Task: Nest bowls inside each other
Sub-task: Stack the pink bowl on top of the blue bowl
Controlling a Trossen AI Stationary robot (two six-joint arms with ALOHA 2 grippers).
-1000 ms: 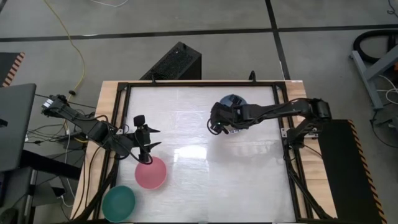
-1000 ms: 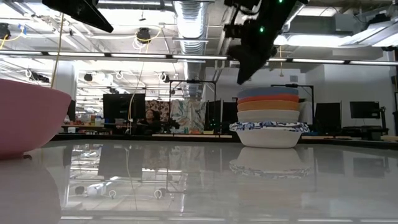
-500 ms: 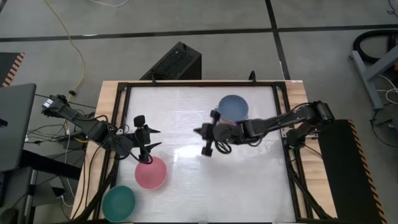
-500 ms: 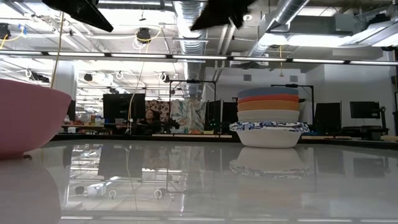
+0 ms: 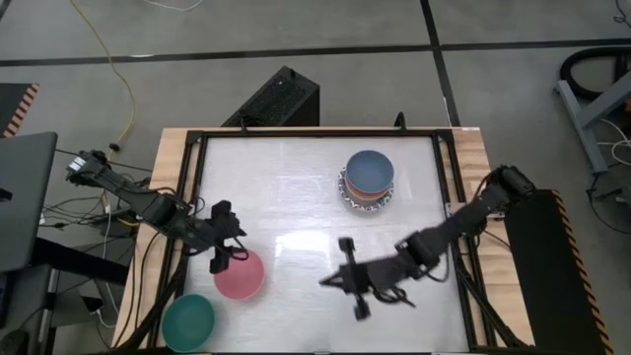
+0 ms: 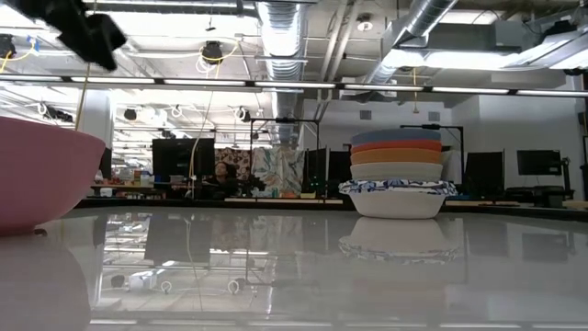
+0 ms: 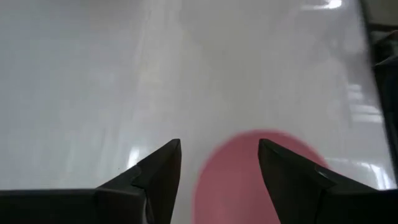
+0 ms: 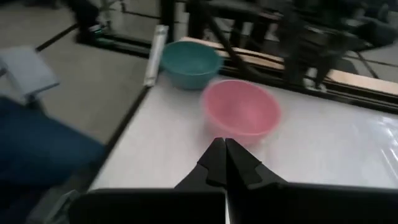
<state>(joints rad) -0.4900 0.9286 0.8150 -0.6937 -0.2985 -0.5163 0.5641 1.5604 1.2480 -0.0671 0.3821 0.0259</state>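
Right gripper (image 5: pixel 347 279), shut and empty, has swung from the stack (image 5: pixel 369 179) toward the pink bowl (image 5: pixel 240 274); left gripper (image 5: pixel 223 254) hovers wide over it, pickup next.

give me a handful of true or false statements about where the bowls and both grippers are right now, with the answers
1. The blue bowl sits on top of the stack. True.
2. The pink bowl is nested in the stack. False: it stands alone on the table, apart from the stack.
3. The right gripper holds a bowl. False: it is shut on nothing, out over the table and pointing toward the pink bowl.
4. The left gripper is open beside the pink bowl's rim. True.
5. The green bowl sits inside the pink bowl. False: it stands beside it, near the table's corner.
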